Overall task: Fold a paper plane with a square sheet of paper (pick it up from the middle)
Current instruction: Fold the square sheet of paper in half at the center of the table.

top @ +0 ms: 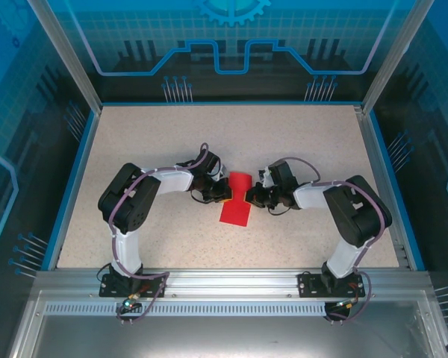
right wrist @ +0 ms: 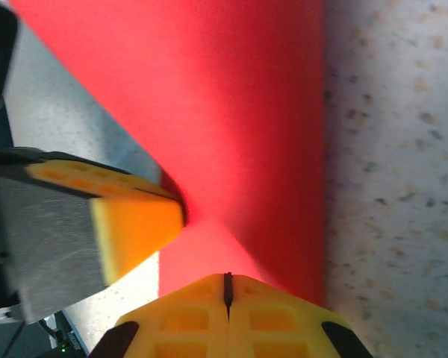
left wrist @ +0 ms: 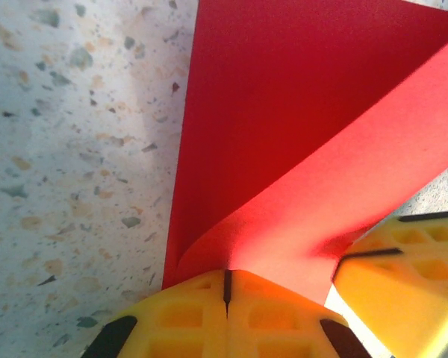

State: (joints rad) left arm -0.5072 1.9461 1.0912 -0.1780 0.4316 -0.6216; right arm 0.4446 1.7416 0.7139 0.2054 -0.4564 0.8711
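The left gripper (left wrist: 226,289) and right gripper (right wrist: 227,288), each pinched shut on the paper (top: 236,210) between them, should lift evenly to avoid tearing.

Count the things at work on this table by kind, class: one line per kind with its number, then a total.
Red paper: 1, the square sheet of paper
Grippers with yellow fingers: 2, the left gripper and the right gripper, both shut on the sheet
Total: 3
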